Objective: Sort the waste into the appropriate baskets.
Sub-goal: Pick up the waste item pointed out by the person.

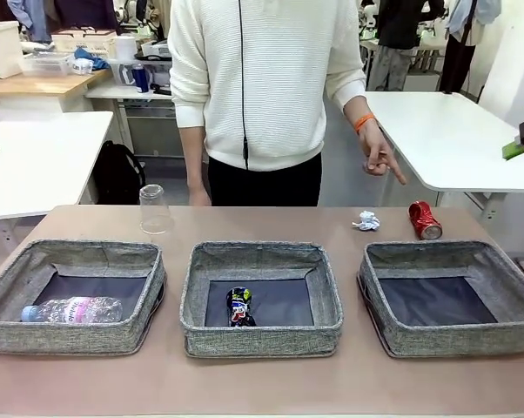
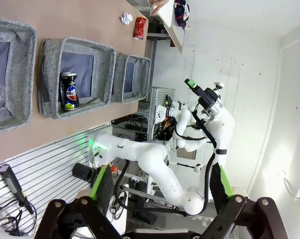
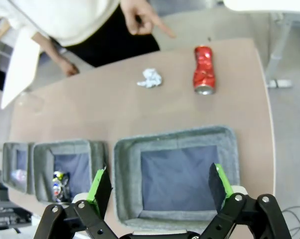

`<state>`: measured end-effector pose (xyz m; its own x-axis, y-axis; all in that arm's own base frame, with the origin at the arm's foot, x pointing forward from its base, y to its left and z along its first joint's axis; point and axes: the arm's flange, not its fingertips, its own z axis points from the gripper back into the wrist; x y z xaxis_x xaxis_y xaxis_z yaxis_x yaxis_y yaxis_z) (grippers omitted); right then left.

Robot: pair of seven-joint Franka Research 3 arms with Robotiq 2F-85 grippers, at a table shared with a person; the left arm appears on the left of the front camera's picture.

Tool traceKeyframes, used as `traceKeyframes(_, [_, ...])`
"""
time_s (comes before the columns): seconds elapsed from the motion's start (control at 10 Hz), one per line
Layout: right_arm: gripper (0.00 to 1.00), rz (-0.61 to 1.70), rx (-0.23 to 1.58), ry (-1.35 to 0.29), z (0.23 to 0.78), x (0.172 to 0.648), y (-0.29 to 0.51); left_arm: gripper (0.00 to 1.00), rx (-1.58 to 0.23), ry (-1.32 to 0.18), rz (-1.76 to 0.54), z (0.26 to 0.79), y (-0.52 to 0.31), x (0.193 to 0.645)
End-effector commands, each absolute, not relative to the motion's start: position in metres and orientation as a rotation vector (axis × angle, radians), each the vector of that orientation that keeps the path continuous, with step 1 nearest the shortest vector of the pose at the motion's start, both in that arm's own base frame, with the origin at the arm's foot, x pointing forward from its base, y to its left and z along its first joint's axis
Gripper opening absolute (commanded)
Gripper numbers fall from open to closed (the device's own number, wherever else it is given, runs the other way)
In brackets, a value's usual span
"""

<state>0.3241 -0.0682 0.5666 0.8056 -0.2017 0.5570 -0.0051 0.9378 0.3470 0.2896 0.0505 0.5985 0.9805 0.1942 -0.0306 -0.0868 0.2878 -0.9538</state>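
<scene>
Red can [image 1: 425, 219] and paper ball [image 1: 366, 221] sit far right on the tabletop [image 1: 262, 387]; left pincer [image 2: 160, 206] and right pincer [image 3: 160, 177] both spread wide, empty.

A: What's the person wearing?
B: A white ribbed sweater [image 1: 271, 78] with a thin black cord [image 1: 242, 87] down the front, black trousers [image 1: 264, 183] and an orange wristband [image 1: 363, 122].
A: And the robot?
B: The right arm [image 2: 155, 159] is glossy white with rounded joints, a black cable [image 2: 212, 164] and a green glow [image 2: 93, 144] near its base. The right gripper [image 3: 158, 185] is black: 2 fingers [image 3: 103, 191] with green pads [image 3: 221, 180], silver screws [image 3: 234, 197] at the hinges.
</scene>
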Motion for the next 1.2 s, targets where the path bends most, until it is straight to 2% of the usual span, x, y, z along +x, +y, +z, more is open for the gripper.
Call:
traceKeyframes(0.0, [1.00,-0.143,0.251,-0.524,0.569,0.368,-0.067,1.00,-1.260,-0.099,0.167,0.600,0.054,0.287])
traceKeyframes(0.3, [1.00,-0.095,0.160,-0.406,0.538,0.478,-0.078,1.00,-1.260,-0.099,0.167,0.600,0.054,0.287])
traceKeyframes(0.6, [1.00,-0.126,0.128,-0.350,0.467,0.548,-0.089,1.00,-1.260,-0.099,0.167,0.600,0.054,0.287])
traceKeyframes(0.8, [1.00,-0.092,0.135,-0.259,0.421,0.570,-0.082,1.00,-1.260,-0.099,0.167,0.600,0.054,0.287])
traceKeyframes(1.1, [1.00,-0.037,0.156,-0.285,0.380,0.593,-0.071,1.00,-1.260,-0.099,0.167,0.600,0.054,0.287])
